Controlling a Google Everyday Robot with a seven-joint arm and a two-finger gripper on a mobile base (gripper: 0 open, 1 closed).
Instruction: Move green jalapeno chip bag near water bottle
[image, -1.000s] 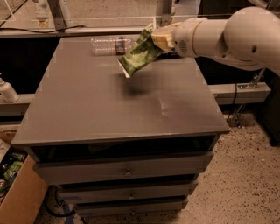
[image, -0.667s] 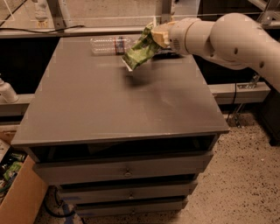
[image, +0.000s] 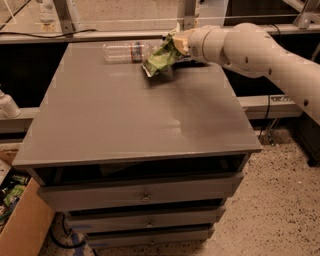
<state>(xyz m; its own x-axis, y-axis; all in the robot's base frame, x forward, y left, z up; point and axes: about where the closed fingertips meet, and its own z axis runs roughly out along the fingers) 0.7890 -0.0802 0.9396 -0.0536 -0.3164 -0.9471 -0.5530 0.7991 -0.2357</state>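
The green jalapeno chip bag (image: 159, 59) hangs tilted from my gripper (image: 176, 44) at the far side of the grey cabinet top (image: 135, 115). Its lower white edge is at or just above the surface, and I cannot tell whether it touches. The gripper is shut on the bag's upper end. The water bottle (image: 126, 52) lies on its side at the far edge, with its dark label band toward the right. The bag's lower end is close to the bottle's right end.
My white arm (image: 250, 50) reaches in from the right over the far right corner. The cabinet has drawers (image: 145, 192) below. A cardboard box (image: 20, 220) stands on the floor at the left. A rail and frame (image: 100, 35) run behind the cabinet.
My gripper has carried the chip bag toward the far edge and lower, bringing it closer to the water bottle's right end. The bottle has not moved.
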